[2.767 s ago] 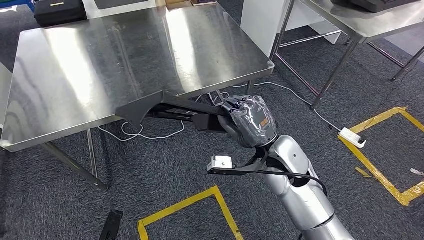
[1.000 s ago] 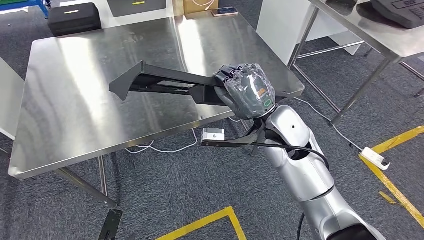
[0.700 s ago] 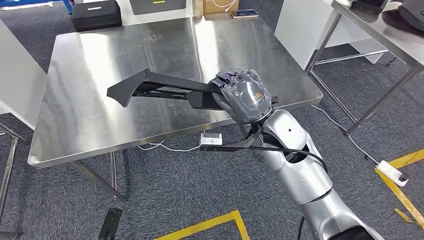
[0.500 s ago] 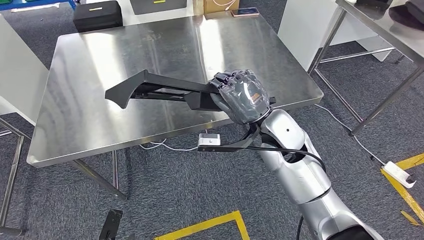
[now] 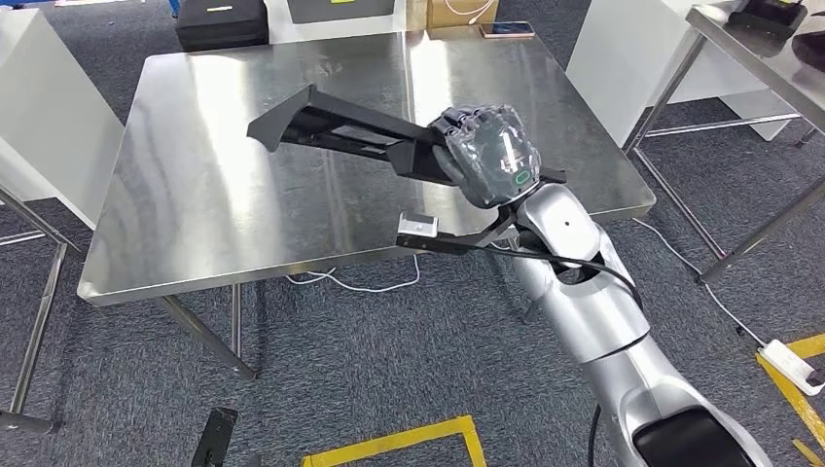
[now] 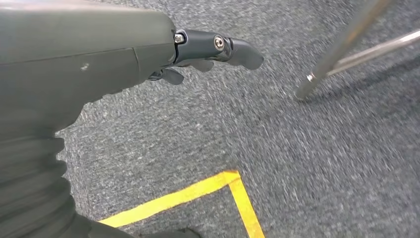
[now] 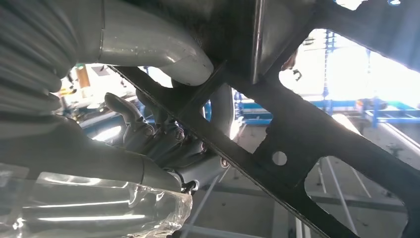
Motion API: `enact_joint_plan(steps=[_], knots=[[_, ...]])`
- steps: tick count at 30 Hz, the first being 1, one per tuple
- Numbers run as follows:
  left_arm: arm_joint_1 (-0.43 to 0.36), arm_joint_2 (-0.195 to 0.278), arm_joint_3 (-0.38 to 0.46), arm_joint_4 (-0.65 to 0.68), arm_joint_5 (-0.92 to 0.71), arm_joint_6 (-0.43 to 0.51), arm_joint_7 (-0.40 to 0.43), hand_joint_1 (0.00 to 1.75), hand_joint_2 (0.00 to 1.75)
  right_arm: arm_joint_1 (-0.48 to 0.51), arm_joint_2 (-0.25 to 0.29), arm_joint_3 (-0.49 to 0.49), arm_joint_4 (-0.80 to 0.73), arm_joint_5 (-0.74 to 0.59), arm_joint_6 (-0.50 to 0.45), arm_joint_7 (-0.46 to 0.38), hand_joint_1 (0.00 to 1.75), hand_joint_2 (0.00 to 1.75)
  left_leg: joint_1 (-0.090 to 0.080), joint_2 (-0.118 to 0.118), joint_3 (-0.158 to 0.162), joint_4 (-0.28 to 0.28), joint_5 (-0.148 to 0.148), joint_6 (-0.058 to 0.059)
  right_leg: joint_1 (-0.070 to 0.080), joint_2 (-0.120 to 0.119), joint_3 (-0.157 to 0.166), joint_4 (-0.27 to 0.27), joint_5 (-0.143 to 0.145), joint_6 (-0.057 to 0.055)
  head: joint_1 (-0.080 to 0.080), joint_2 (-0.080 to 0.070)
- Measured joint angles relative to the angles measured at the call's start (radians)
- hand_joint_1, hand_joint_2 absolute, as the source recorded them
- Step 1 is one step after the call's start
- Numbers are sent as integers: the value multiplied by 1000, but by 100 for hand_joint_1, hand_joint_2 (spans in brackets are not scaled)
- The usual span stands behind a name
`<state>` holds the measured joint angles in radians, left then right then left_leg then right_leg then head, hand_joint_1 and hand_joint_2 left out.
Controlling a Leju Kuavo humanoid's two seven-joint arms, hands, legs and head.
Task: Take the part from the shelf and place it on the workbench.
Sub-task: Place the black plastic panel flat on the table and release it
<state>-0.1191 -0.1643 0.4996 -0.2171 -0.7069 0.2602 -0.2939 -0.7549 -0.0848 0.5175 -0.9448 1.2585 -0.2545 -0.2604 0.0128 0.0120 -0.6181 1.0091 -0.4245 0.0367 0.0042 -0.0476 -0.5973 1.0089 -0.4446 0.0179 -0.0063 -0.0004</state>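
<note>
The counter (image 5: 224,214) now sits lower and fuller in the head view than it did a moment ago, and the whole scene has slid with it, so the camera has moved: the robot has closed in on the workbench. Against that shift the part (image 5: 331,126) has changed its relation to the steel top. Nearly three seconds back its far end hung at the near edge, partly over the carpet; now its whole dark length lies over the surface, the tip pointing toward about ten o'clock from the wrist. For the task this means the carry looks almost finished, and what remains, by my reading, is lowering and letting go. Whether the part already touches the steel I cannot tell; it seems raised a little, its shadow and reflection lying beneath it.

The left hand (image 6: 198,54) hangs over the grey carpet near a yellow floor line (image 6: 198,191), holding nothing, one dark finger stretched out and the others partly tucked.

The part is a long black metal frame, flat bars joined into an open truss, with a wedge-shaped end at the far left and a boxier block by the wrist. The right wrist view shows its struts, cut-outs and a small round hole.

The right hand (image 5: 486,156), at the counter's four o'clock edge, is clenched around the part's near end, thumb and dark fingers (image 7: 163,141) wrapping one bar.
</note>
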Motion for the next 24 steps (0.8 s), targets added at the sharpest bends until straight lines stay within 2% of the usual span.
enact_joint_plan(steps=[1,2,4,5,6,7,9,10,11,13,14,16,18,19,20,21,22,24], knots=[[0,0,0,0,0,0,0,0,175,-15,-5,-11,26,2,-11,-3,166,175,3,-6,2,-4,4,7,-1,9,-14,31,-17,1,1,0],[-1,0,1,0,0,0,-1,0,175,-28,-9,-20,49,3,-18,-5,166,175,5,-11,4,-6,6,12,-4,21,-40,85,-42,1,3,0],[-1,0,2,0,0,0,-1,0,175,-40,-16,-33,89,6,-26,-8,166,175,5,-26,3,-6,7,16,-11,38,-106,226,-96,0,7,0],[0,0,2,0,0,0,-2,0,175,-42,-19,-36,105,7,-27,-8,166,175,5,-34,2,-6,7,16,-14,40,-131,275,-111,4,8,0],[1,0,2,0,0,0,-2,0,175,-42,-21,-39,118,9,-28,-9,166,175,6,-43,2,-5,7,15,-17,41,-138,288,-109,12,9,0],[1,0,3,0,0,0,-2,0,175,-42,-23,-41,128,11,-29,-10,166,175,7,-51,3,-5,7,14,-20,42,-124,255,-90,21,10,0],[1,0,4,0,-1,0,-2,0,175,-44,-27,-46,143,16,-34,-9,166,175,9,-67,4,-2,4,8,-31,54,-54,109,-32,42,10,0],[1,0,5,0,-3,1,-2,0,175,-46,-28,-48,150,19,-38,-8,166,175,8,-73,3,-1,3,2,-33,62,-23,45,-10,45,11,0],[0,0,5,0,-4,1,-1,0,175,-47,-30,-49,155,22,-41,-7,166,175,7,-79,0,0,3,-4,-33,67,-4,7,2,44,11,0],[1,1,5,0,-7,1,1,0,175,-45,-34,-52,162,26,-46,-7,166,175,7,-87,-6,-1,7,-15,-26,66,1,-2,5,32,9,0],[2,2,5,0,-8,1,2,0,175,-44,-37,-55,164,25,-47,-8,166,175,9,-89,-9,0,6,-19,-28,61,0,-1,6,25,8,0],[1,3,6,0,-8,-1,3,0,175,-45,-42,-64,165,19,-49,-14,166,175,10,-67,-25,34,-18,-27,-32,52,2,-3,6,7,5,0],[-1,4,6,0,-7,-3,3,0,175,-46,-48,-72,165,15,-52,-20,166,175,9,-33,-73,141,-75,-33,-29,44,5,-5,5,-8,1,0],[-1,4,6,0,-6,-4,1,0,175,-46,-51,-74,166,14,-52,-22,166,175,9,-23,-107,211,-104,-34,-25,40,6,-4,4,-12,0,0],[-1,4,6,0,-5,-4,-2,0,175,-45,-53,-77,167,14,-53,-23,166,175,9,-18,-134,264,-121,-34,-20,36,6,-4,3,-14,1,0],[-1,4,6,0,-4,-4,-5,0,175,-44,-56,-79,167,13,-54,-24,166,175,9,-17,-148,289,-121,-32,-16,31,7,-4,2,-15,1,0],[-1,5,6,0,-4,-5,-9,0,175,-44,-57,-82,168,13,-54,-24,166,175,8,-16,-143,276,-103,-27,-12,28,8,-4,1,-16,0,0],[-3,6,7,-1,-4,-4,-11,0,175,-44,-60,-87,167,15,-55,-24,166,175,2,-10,-84,159,-40,-9,-6,23,12,-4,-1,-19,0,0]])
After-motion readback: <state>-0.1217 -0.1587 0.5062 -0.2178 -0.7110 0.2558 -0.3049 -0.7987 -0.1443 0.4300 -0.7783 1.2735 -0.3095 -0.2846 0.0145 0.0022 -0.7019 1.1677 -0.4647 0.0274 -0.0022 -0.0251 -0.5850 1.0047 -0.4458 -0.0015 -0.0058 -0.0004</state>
